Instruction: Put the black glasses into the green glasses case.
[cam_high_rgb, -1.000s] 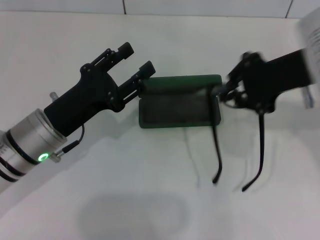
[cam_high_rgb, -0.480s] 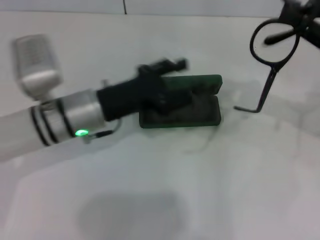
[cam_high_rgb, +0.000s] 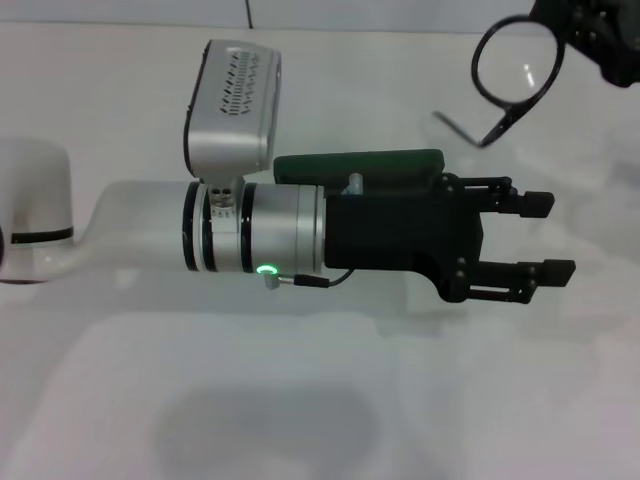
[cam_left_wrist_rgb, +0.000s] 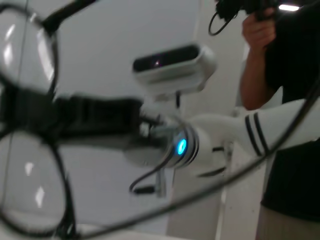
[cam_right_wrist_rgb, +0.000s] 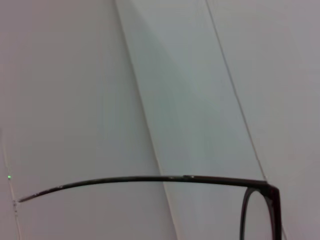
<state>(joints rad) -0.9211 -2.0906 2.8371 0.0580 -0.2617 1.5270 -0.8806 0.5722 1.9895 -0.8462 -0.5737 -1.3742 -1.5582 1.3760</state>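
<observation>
Left gripper (cam_high_rgb: 548, 238) has swung across over the green glasses case (cam_high_rgb: 360, 165) mid-table, fingers spread. Right gripper (cam_high_rgb: 590, 35) lifted the thin black glasses (cam_high_rgb: 515, 65) higher near the far right corner, pinching them.

glossy black glasses (cam_high_rgb: 515, 62), seemingly matt green glasses case (cam_high_rgb: 380, 163)

The left arm (cam_high_rgb: 150, 235) reached across the head view from the left, its wrist level and its forearm horizontal. The left gripper (cam_high_rgb: 535, 236) pointed to the right with its two fingers spread apart. The right gripper (cam_high_rgb: 590, 35) sat at the upper right corner, raised, mostly cropped.
</observation>
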